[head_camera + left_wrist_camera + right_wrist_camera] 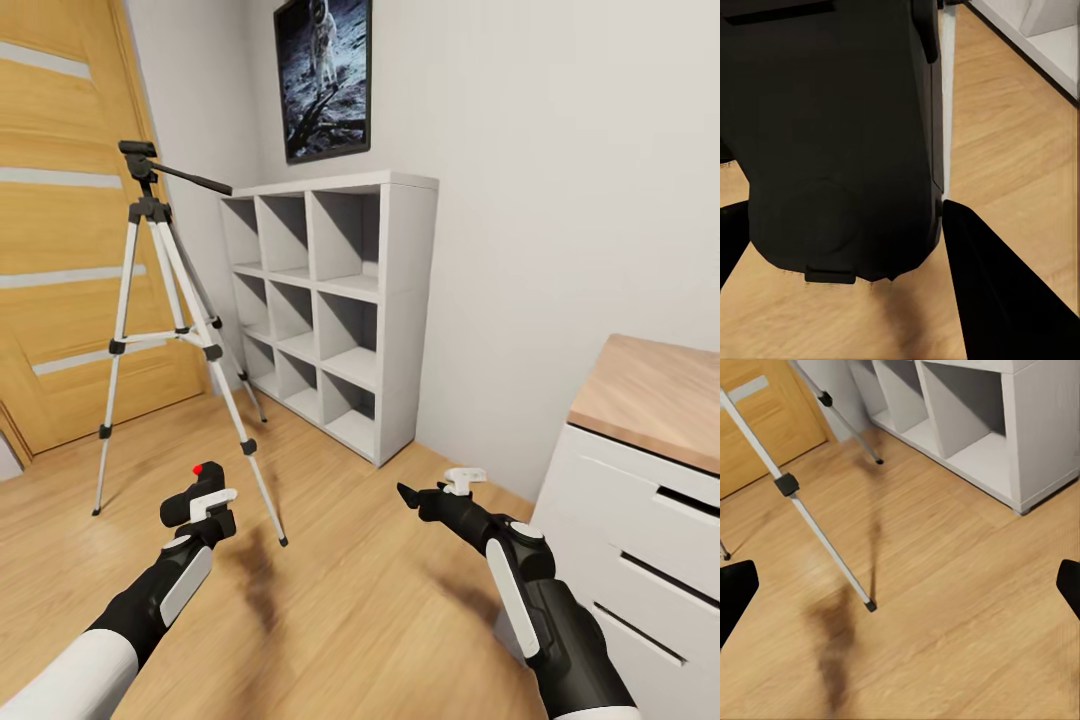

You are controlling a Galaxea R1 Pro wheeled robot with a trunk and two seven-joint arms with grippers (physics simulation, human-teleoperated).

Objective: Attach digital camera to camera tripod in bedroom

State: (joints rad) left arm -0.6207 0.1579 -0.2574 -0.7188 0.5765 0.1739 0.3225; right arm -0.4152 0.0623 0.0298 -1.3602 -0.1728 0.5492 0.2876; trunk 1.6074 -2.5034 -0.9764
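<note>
The black digital camera (193, 495), its red button on top, sits in my left gripper (205, 508), which is shut on it low over the wood floor. Seen from the left wrist, the camera's dark body (832, 135) lies between the black fingers (997, 285). The camera tripod (160, 310) stands upright ahead and to the left, in front of the wooden door, its black head and pan handle (185, 178) at the top. Its nearest leg (817, 532) ends in a black foot just to the right of the camera. My right gripper (440, 492) hangs open over the floor, holding nothing.
A white cube shelf (335, 300) stands against the wall right of the tripod, under an astronaut picture (322, 75). A white drawer unit with a wooden top (650, 440) is close on my right. The wooden door (60, 230) is behind the tripod.
</note>
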